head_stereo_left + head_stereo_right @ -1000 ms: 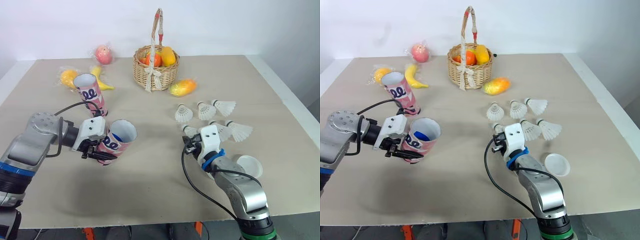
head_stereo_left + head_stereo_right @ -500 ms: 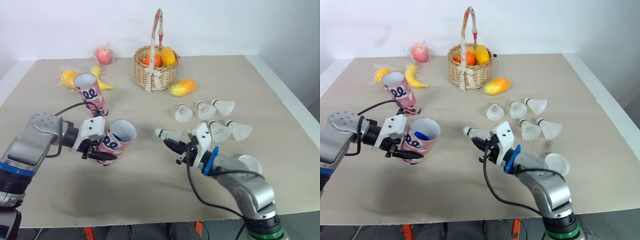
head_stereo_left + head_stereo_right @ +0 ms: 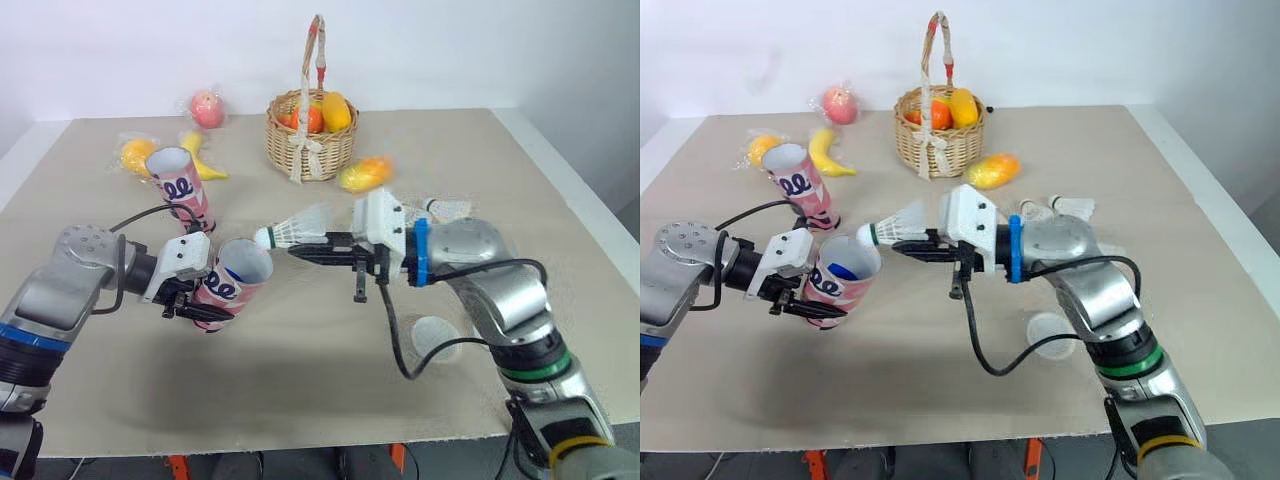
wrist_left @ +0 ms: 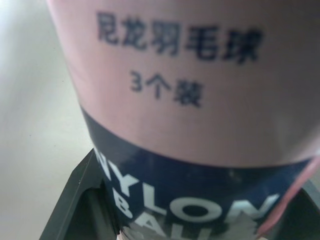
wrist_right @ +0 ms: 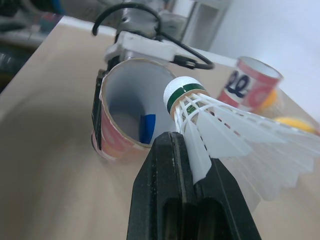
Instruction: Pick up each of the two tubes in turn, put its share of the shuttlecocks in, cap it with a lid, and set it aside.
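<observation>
From the head views I get the layout. My left end effector (image 3: pixel 200 303) is clamped around the pink tube (image 3: pixel 235 275), which sits tilted low over the surface (image 3: pixel 300 400) with its open mouth turned toward my right arm. My right end effector (image 3: pixel 300 247) pinches a shuttlecock (image 3: pixel 292 230) by its skirt, with the cork pointing at that mouth and just beside the rim. I cannot tell from here whether they touch.

The right wrist view adds the grip detail. The two black fingers (image 5: pixel 172 200) press together on one white feather. It also looks straight into the tube, where a blue patch (image 5: pixel 146 127) lies at the bottom.

The left wrist view gives me the tube's wall close up, with a pink band of printed characters above a dark blue band with white letters.

The second tube (image 3: pixel 183 185) stands farther back on my left. A white lid (image 3: pixel 437 335) lies under my right forearm, and spare shuttlecocks (image 3: pixel 447 210) lie beyond it, with a basket (image 3: pixel 310 140) behind.
</observation>
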`<state>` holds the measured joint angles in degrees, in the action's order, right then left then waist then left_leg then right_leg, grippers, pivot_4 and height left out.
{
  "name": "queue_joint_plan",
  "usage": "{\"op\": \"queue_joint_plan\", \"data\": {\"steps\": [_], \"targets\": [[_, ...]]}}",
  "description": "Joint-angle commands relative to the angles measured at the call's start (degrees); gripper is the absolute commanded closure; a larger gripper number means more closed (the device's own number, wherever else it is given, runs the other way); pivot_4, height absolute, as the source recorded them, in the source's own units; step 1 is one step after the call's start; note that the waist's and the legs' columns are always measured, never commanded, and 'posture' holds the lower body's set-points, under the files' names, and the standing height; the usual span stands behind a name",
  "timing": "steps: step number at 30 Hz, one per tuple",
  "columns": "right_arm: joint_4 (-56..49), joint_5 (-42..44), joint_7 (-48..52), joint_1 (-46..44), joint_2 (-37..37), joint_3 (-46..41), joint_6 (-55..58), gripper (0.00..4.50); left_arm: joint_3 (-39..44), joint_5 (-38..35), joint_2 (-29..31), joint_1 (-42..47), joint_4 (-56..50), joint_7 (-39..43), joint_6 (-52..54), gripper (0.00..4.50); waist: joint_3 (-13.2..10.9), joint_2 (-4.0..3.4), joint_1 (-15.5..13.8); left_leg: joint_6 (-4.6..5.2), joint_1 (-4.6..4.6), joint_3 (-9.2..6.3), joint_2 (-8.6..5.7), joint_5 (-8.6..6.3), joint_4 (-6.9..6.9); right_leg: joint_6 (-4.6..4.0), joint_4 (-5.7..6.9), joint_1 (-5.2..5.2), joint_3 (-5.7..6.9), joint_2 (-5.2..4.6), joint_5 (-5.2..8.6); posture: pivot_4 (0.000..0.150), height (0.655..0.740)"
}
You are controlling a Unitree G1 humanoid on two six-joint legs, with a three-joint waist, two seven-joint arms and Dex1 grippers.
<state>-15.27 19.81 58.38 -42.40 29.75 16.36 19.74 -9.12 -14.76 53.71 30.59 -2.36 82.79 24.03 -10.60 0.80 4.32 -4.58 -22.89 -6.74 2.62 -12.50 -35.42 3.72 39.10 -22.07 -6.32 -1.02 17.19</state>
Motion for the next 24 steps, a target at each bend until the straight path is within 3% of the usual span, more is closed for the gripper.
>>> {"op": "queue_joint_plan", "data": {"steps": [1,10,14,20,24], "targets": [[2.05,-1.27,4.02,-3.53,-0.94,1.44,-4.04,4.43,-0.64,0.23,0.59,-0.47,0.90,0.76,0.24,1.83,0.00,0.00,0.00,0.00,0.00,0.00,0.00,0.00,0.00,-0.01,0.01,0.00,0.00,0.00,0.00,0.150,0.7400],[8.67,-3.78,10.67,-8.73,-4.80,5.32,-8.85,4.43,-0.34,0.38,0.81,-1.44,2.11,0.95,-1.21,1.83,-0.02,-0.03,0.04,-0.01,0.02,-0.02,0.02,0.01,-0.02,-0.09,0.09,-0.02,0.03,0.02,-0.06,0.150,0.7400],[11.01,-4.14,11.84,-11.05,-6.44,5.10,-9.71,3.08,-0.20,0.42,0.84,-2.03,2.42,0.84,-1.90,1.83,-0.02,-0.04,0.05,-0.02,0.02,-0.02,0.03,0.01,-0.02,-0.11,0.10,-0.02,0.04,0.02,-0.07,0.150,0.7400],[10.75,-2.90,13.45,-11.62,-6.33,3.79,-8.71,0.10,-0.26,0.37,0.64,-2.16,2.61,0.73,-2.26,1.83,-0.02,-0.04,0.05,-0.02,0.03,-0.03,0.03,0.02,-0.02,-0.12,0.11,-0.02,0.06,0.01,-0.08,0.150,0.7400],[9.07,2.56,13.43,-10.60,-3.76,-0.94,-1.91,0.03,-0.42,0.32,0.44,-2.06,2.59,0.63,-2.28,1.83,-0.02,-0.04,0.04,-0.02,0.02,-0.04,0.03,0.02,-0.03,-0.13,0.12,-0.02,0.08,0.01,-0.09,0.150,0.7400]]}}
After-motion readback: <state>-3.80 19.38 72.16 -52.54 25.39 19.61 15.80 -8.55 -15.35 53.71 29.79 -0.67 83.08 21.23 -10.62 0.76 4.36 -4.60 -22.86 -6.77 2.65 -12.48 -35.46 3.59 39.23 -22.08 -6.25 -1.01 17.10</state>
